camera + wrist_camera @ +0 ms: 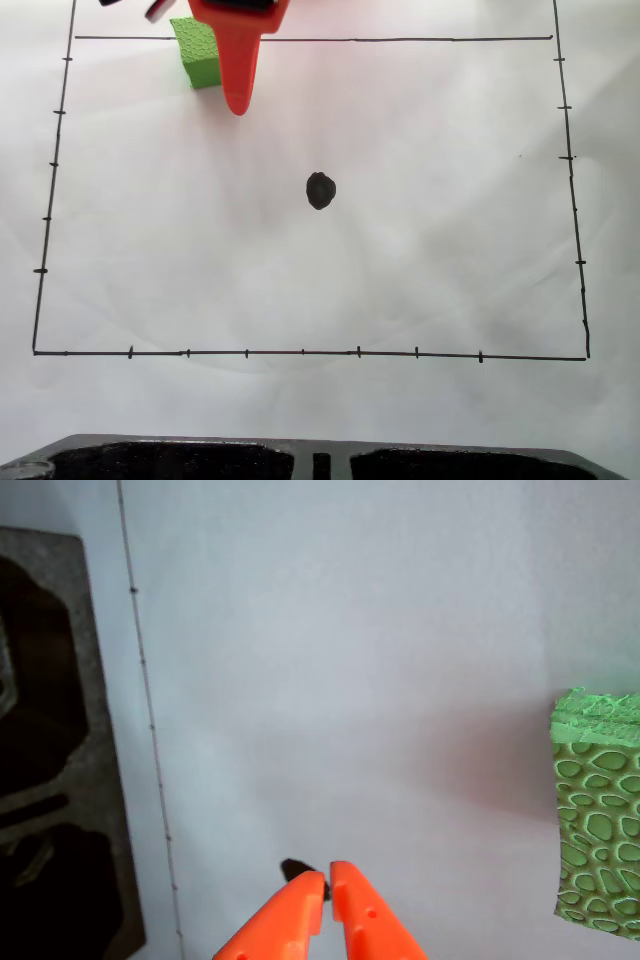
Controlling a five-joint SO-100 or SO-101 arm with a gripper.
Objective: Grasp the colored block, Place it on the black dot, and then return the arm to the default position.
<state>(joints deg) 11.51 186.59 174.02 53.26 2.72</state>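
Orange hand (327, 882), fingertips together, empty, beside the green block (600, 810).

I find no readable text, label, brand or number anywhere. The white paper (420, 260) carries a hand-drawn frame line (300, 352) with unnumbered tick marks and a dark blob.

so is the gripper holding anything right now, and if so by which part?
Nothing is held. In the wrist view the gripper fingertips are nearly together with nothing between them, and the green block sits apart on the paper.
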